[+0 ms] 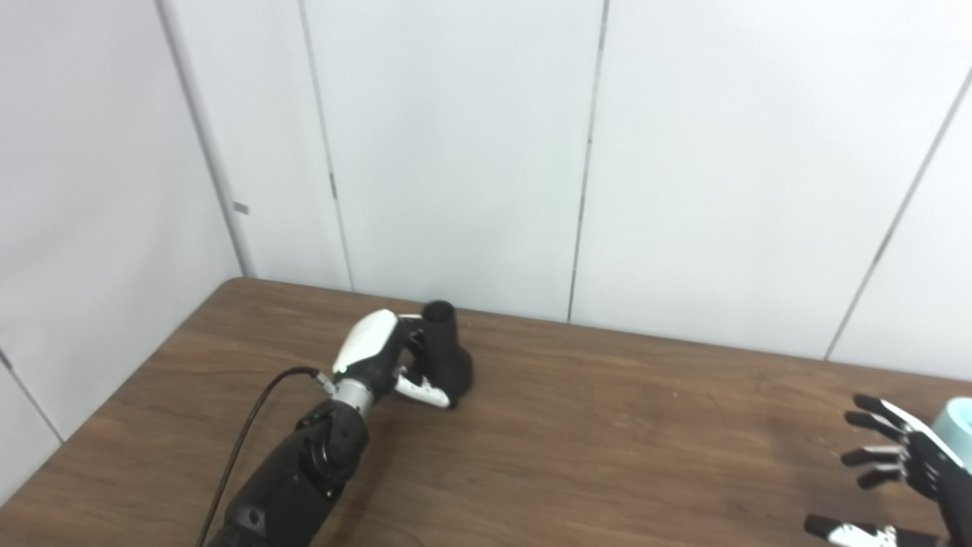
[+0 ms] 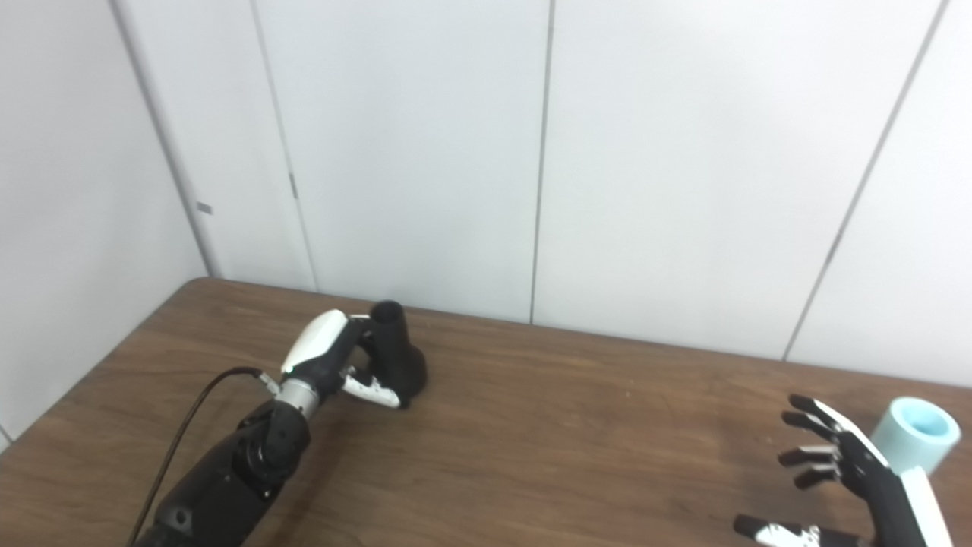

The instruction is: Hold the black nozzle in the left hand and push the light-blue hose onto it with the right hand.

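Note:
The black nozzle (image 1: 448, 351) stands upright on the wooden table (image 1: 623, 433), narrow open end up, near the back wall at the left. My left hand (image 1: 373, 351) is wrapped around it, with the fingers behind the neck and the thumb across the front of its wide base. At the far right the light-blue hose (image 2: 916, 436) stands on end with its open mouth up. My right hand (image 2: 847, 471) hovers just left of the hose with its fingers spread, holding nothing and not touching it.
White wall panels (image 1: 471, 152) close off the table's back edge and left side, right behind the nozzle. A black cable (image 1: 243, 441) runs along my left forearm. Bare wood lies between the two hands.

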Controlling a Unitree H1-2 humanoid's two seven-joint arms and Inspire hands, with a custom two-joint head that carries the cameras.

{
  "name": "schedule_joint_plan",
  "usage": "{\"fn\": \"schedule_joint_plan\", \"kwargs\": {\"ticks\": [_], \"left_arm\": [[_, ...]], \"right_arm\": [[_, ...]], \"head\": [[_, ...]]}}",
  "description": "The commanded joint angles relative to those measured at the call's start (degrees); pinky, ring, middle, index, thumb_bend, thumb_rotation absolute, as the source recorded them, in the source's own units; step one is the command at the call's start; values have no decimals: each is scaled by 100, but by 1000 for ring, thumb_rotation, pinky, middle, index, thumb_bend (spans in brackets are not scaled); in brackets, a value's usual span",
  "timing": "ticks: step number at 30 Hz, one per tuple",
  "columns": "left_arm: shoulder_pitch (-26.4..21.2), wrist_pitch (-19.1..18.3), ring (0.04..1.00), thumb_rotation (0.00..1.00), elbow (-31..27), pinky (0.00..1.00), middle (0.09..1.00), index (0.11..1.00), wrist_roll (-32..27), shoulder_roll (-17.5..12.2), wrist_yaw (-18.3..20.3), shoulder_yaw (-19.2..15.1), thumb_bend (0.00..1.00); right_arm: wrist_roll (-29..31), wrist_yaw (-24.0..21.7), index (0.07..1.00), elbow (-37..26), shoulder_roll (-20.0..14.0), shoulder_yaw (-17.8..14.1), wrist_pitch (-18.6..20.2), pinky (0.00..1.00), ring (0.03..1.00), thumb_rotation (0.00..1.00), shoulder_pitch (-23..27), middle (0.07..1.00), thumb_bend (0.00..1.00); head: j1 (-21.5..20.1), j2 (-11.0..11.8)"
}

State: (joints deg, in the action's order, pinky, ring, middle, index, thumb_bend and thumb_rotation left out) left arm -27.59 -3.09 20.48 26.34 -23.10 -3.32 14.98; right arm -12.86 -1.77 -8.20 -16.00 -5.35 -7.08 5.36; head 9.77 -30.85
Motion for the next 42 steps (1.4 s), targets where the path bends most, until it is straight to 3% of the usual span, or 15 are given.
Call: {"fn": "schedule_joint_plan", "kwargs": {"ticks": [1,11,20,26,33,42], "left_arm": [[37,253,592,0,-195,1000,478,488,-100,220,429,233,526],[12,744,587,0,-336,1000,462,494,-173,508,1001,597,526],[21,834,594,0,-249,1000,474,488,-171,837,1403,976,526],[-49,929,587,0,10,1000,463,498,-178,1127,1445,1224,525],[-137,978,578,0,148,1000,446,504,-66,1248,1505,1435,525],[-259,1162,574,0,504,1000,467,492,532,1302,1281,1791,526]], "right_arm": [[-18,91,821,-295,-18,-44,-7,497,604,104,214,783,699],[-488,135,811,-739,101,-37,624,513,609,106,176,772,716],[-547,275,804,-620,159,17,377,499,598,96,211,766,703],[-513,331,805,-553,144,41,286,497,592,124,208,762,698],[-530,348,804,-780,85,-31,316,489,592,148,84,747,700],[-590,212,802,-1404,-388,-496,701,494,605,117,75,737,690]], "head": [[4,-4],[-418,-140],[-648,-179],[-820,-187],[-1015,-228],[-1152,-204]]}}
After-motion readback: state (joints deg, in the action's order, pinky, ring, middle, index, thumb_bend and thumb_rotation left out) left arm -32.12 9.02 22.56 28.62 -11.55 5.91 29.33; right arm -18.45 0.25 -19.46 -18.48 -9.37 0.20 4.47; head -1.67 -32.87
